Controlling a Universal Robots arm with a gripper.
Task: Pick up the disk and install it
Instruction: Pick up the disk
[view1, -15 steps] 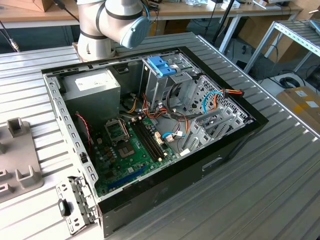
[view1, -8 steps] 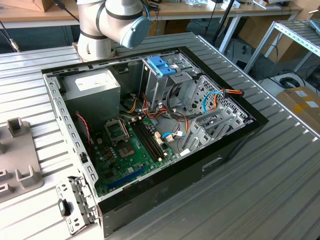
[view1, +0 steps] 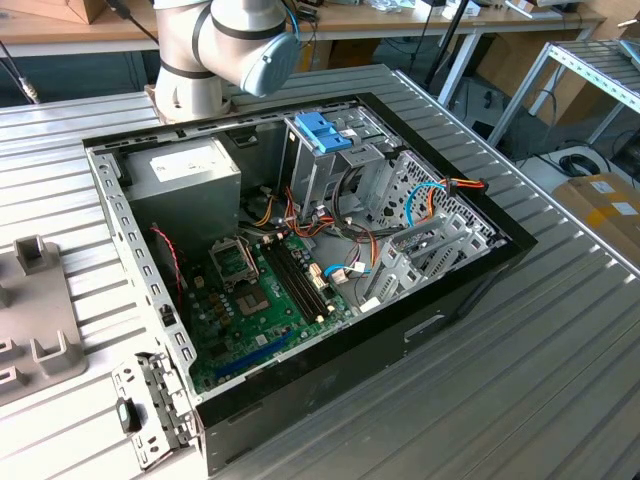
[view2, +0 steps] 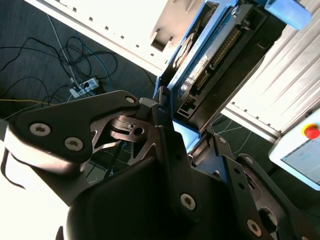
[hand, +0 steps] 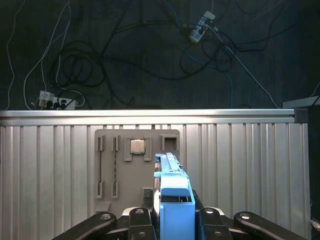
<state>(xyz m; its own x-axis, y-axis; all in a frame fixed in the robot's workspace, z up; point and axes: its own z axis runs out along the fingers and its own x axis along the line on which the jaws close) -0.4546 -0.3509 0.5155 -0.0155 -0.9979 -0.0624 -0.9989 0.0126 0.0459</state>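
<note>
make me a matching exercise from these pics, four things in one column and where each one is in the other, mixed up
Things:
1 disk
2 motherboard
3 grey fixture tray
4 blue handle piece

Places:
A atop the upright drive cage
B on the ribbed table, outside the case
C held in the gripper
D flat on the case floor

Pairs: 1-C, 2-D, 3-B, 4-A
</note>
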